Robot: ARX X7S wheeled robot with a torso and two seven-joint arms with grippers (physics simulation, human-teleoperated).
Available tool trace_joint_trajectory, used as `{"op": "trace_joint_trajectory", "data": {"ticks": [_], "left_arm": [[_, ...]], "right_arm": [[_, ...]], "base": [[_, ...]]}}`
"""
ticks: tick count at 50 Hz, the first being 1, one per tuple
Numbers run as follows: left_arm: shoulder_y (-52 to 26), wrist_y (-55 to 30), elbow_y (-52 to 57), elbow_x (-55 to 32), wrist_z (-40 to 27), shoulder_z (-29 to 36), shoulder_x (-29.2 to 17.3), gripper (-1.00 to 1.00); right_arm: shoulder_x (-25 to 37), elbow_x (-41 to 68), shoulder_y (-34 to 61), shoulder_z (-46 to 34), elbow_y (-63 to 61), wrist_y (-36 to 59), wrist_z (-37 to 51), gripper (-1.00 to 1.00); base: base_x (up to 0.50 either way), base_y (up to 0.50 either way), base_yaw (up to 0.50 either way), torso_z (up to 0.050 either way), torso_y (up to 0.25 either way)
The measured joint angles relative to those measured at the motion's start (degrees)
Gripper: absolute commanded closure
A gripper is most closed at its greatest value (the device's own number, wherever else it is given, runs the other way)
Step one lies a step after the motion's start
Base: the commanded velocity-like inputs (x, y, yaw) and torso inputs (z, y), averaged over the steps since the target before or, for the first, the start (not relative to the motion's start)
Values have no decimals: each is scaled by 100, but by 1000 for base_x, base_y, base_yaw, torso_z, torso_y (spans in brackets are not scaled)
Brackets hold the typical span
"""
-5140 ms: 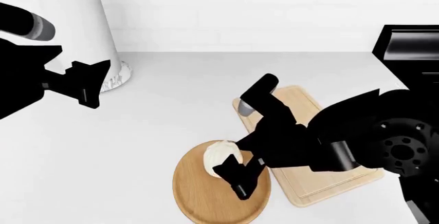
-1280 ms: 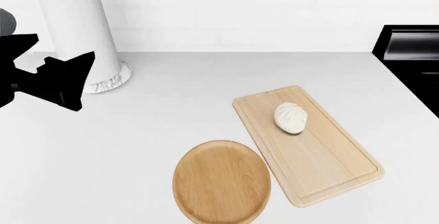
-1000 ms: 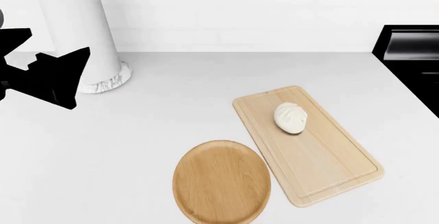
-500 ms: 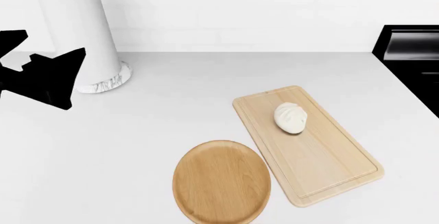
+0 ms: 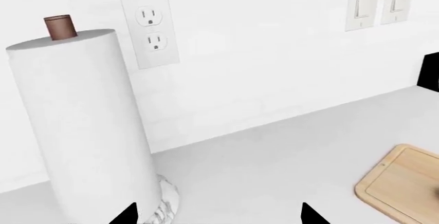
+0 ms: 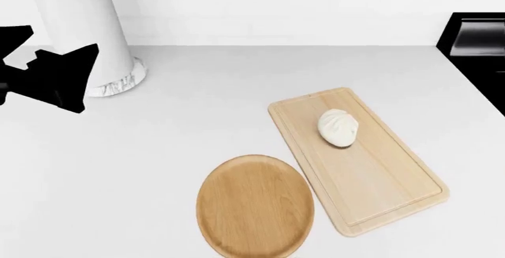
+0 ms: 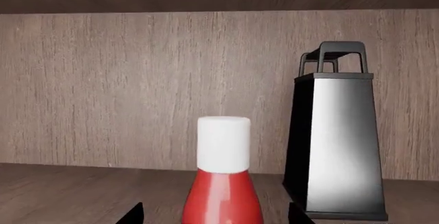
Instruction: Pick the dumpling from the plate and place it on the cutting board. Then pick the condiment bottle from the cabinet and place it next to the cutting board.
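The white pleated dumpling [image 6: 339, 128] lies on the pale rectangular cutting board [image 6: 379, 187], and the round wooden plate [image 6: 254, 206] beside it is bare. In the right wrist view the red condiment bottle [image 7: 223, 193] with its white cap stands on a dark wooden cabinet shelf [image 7: 82, 188]. My right gripper [image 7: 216, 215] is open, a fingertip showing on each side of the bottle with gaps to it. That arm is out of the head view. My left gripper [image 6: 47, 77] hovers open and empty at the counter's far left, near the paper towel roll.
A metal box grater [image 7: 336, 136] stands on the shelf close beside the bottle. A paper towel roll [image 6: 79, 27] on a marble base stands at the back left of the counter. A black appliance [image 6: 477, 33] borders the counter's right end. The wall [image 5: 274, 54] carries an outlet [image 5: 151, 26].
The dumpling went from the plate, in my right gripper, to the cutting board, and the right arm left the head view. The head view shifted slightly; the left gripper drifted left.
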Motion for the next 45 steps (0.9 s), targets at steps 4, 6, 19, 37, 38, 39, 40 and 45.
{"op": "trace_joint_trajectory", "data": {"ticks": [4, 6, 19, 37, 38, 39, 40, 45], "left_arm": [[-7, 8, -11, 18, 15, 15, 1, -100], [-16, 16, -9, 36, 31, 20, -3, -100], [53, 74, -5, 63, 63, 6, -23, -100], [138, 143, -11, 45, 33, -33, -51, -100], [142, 147, -12, 44, 30, -34, -52, -100], [146, 150, -13, 43, 26, -36, -52, -100], [151, 154, -15, 41, 23, -38, -53, -100], [180, 179, -17, 30, 9, -62, -63, -100]], "right_arm": [[1, -13, -8, -7, 28, -31, -3, -100], [3, -8, 27, -8, 5, -44, -5, -100], [6, 6, 88, -23, -154, -84, -25, 100], [9, -14, 89, -47, -142, -100, 50, 100], [10, -8, 89, -50, -141, -100, 49, 100], [10, -2, 89, -54, -142, -102, 48, 100], [11, 0, 88, -57, -140, -104, 49, 100], [12, 19, 89, -66, -132, -119, 56, 100]], "base": [[0, 0, 0, 0, 0], [0, 0, 0, 0, -250], [0, 0, 0, 0, -40], [1, 0, 0, 0, -2], [0, 0, 0, 0, -10], [0, 0, 3, 0, 0], [0, 0, 0, 0, 0], [2, 0, 1, 0, -4]]}}
